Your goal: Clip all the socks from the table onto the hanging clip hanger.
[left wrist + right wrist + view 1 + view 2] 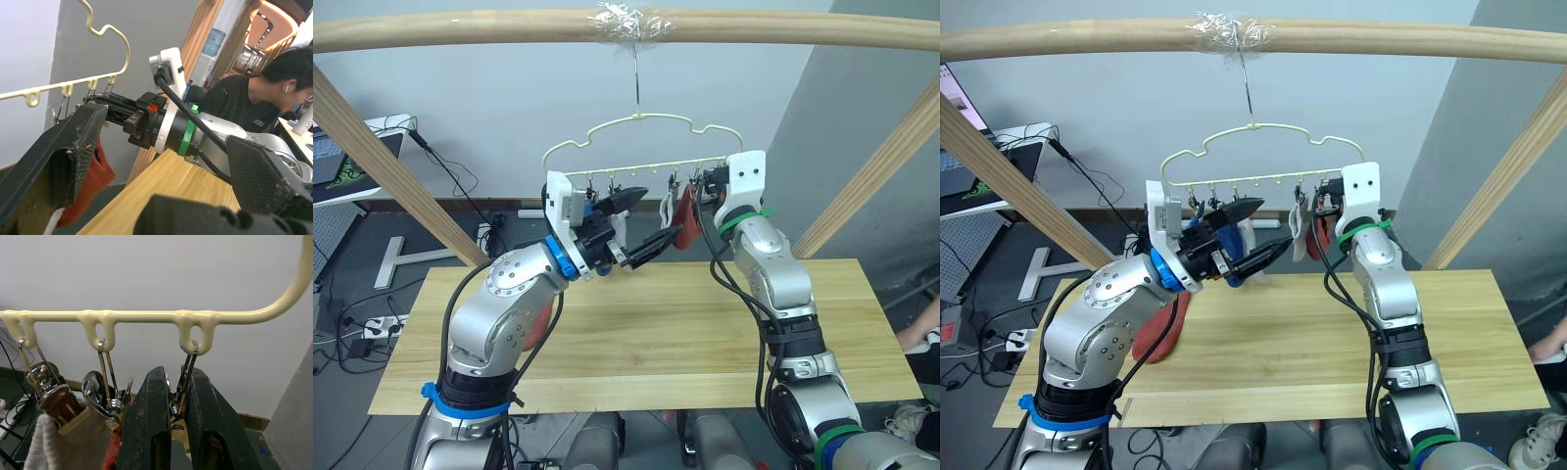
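Right gripper [172, 423]: raised at the clip hanger [641, 166], its 2 fingers pinched on the endmost metal clip [183, 382]. Beside it hang 1 rust-red sock [684, 220] and 1 light grey sock [58, 448]. Left gripper [641, 223]: spread wide, empty, facing it above the table [705, 333].

Clip hanger [146, 316]: glossy pale-yellow coated wire. Clips [183, 382]: shiny bare metal, chrome-like. Rust-red sock [85, 183]: soft, fuzzy matt knit cloth. Light grey sock [63, 443]: soft woven cloth. Table [656, 343]: light yellowish wood planks, smooth matt finish. Left gripper [641, 223] fingers [78, 147]: black, rough textured pads, scuffed. Frame bar [460, 29]: smooth pale wood, clear crinkled tape at the hook.
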